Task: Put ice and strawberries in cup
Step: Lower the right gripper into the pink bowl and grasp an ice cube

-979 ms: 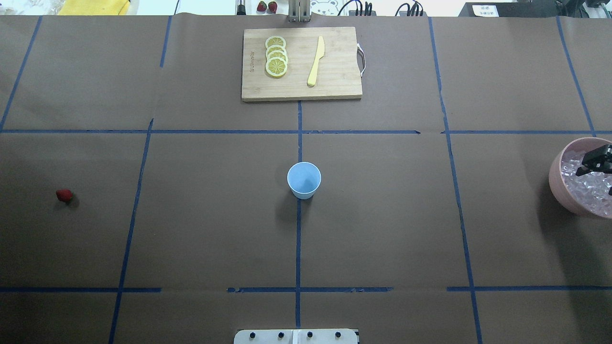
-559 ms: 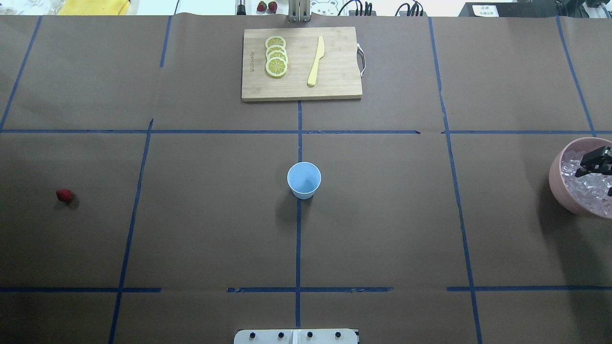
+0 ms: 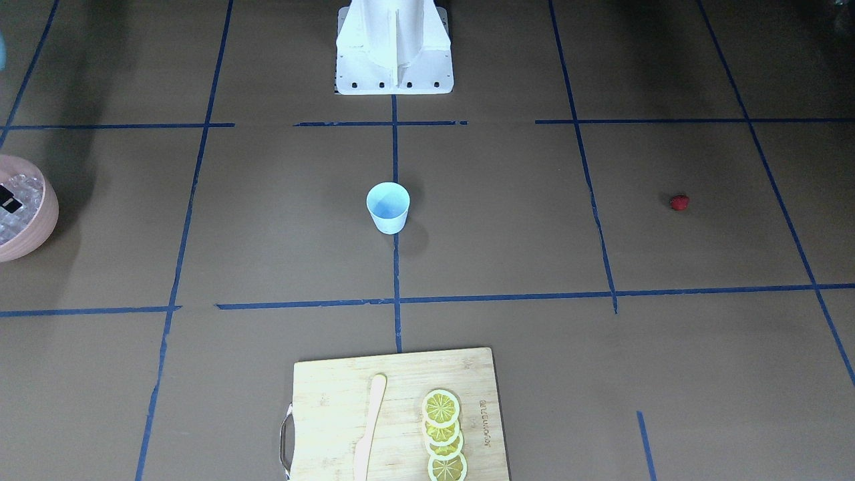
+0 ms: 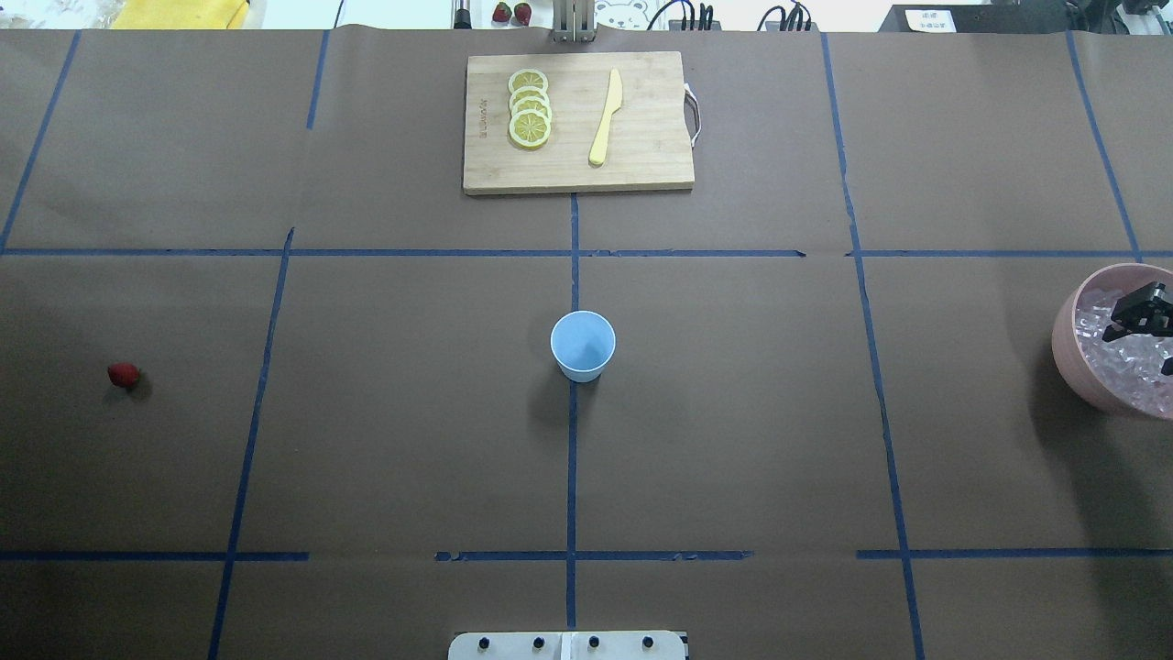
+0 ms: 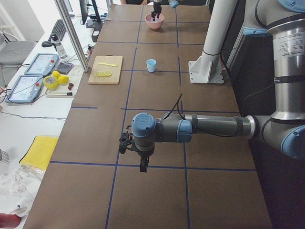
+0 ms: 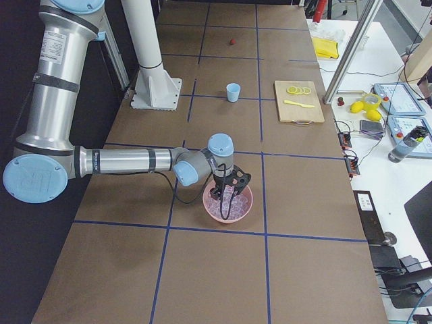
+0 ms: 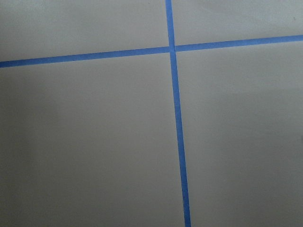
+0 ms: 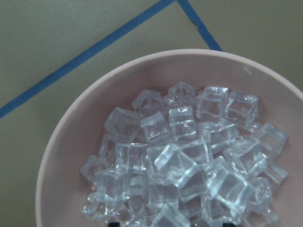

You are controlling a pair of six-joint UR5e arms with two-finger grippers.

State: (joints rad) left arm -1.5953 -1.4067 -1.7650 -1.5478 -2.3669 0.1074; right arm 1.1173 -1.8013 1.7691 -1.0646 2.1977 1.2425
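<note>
**Q:** Far left on the overhead view, what is that red speck?

**A:** The strawberry [image 4: 123, 374], a tiny lumpy berry lying alone on the matte brown paper of the bench [image 4: 733, 412]. Its leafy top is too small to make out. The left gripper [image 5: 142, 164] shows only in the side view from the robot's left, hanging over the paper, so I cannot tell whether its fingers are apart or together. Its wrist camera shows only paper and crossing blue tape [image 7: 177, 118].

**Q:** And the middle?

**A:** The cup [image 4: 583, 346] is smooth pale-blue plastic, tapered, and stands upright on a tape line. Beyond it, a bamboo cutting board [image 4: 641, 174] carries overlapping lemon slices [image 4: 530, 115] and a flat yellow knife [image 4: 607, 117].

**Q:** The right edge?

**A:** A rounded pink bowl [image 4: 1068, 353], cut by the frame in the overhead and front views; the right side view shows it whole. It is heaped with the ice [image 4: 1123, 353], glassy cubes with softened corners. The right gripper [image 6: 225, 194] hangs over the heap with its fingers apart. The wrist view catches only their dark tips at its lower edge.
</note>
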